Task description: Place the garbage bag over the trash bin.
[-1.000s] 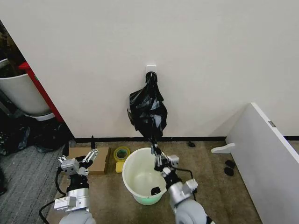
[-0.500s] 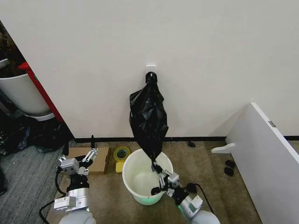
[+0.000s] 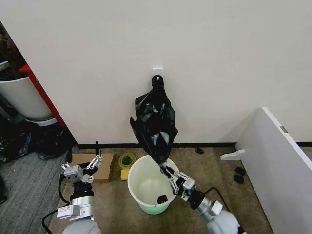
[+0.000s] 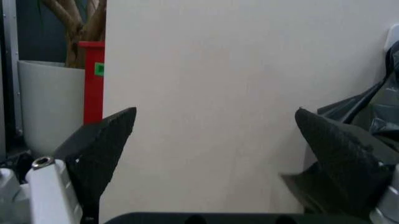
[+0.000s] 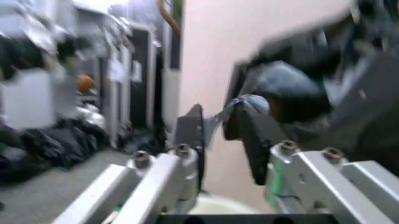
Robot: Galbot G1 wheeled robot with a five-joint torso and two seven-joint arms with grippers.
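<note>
Thin glossy crinkled black plastic garbage bag (image 3: 155, 122) hangs from white wall hook (image 3: 157, 73), lower tip drawn down toward rim of round cream-white plastic trash bin (image 3: 139, 187) with pale green base, standing on carpet by wall. Right claw (image 3: 168, 173) over bin's mouth, fingers slightly apart at bag's lower tip; right wrist view shows plastic strand between fingers (image 5: 190, 130). Left claw (image 3: 84, 165) spread wide, empty, parked low left of bin, near cardboard box (image 3: 105, 168) and yellow tape roll (image 3: 127, 160).

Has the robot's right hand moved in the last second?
Yes. The right hand, opening slightly at the garbage bag, has shifted sideways above the trash bin's opening.
</note>
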